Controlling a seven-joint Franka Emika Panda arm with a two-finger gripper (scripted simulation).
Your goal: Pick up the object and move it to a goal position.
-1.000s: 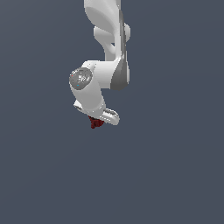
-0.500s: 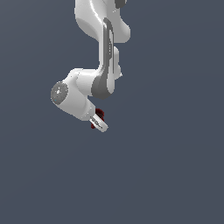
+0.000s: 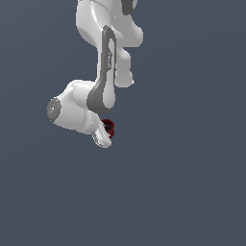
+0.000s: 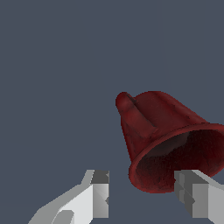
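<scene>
One gripper (image 4: 142,197), fingers spread, flanks the dark red object (image 4: 164,138).

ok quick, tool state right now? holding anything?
Tool: fingers spread, open. The dark red bell-shaped object sits between and just beyond the fingertips; whether either finger touches it cannot be told.

This was no real room but a simulator's rendered space. A flat, even slate-grey background filled both views, with no walls, furniture, horizon or shadows to mark a home, lab or workshop. The white arm (image 3: 103,57) had smooth, plastic-looking shading and clean computer-drawn edges. In the wrist view the dark red object (image 4: 166,140) showed a coarse, grainy texture typical of a rendered model.
</scene>
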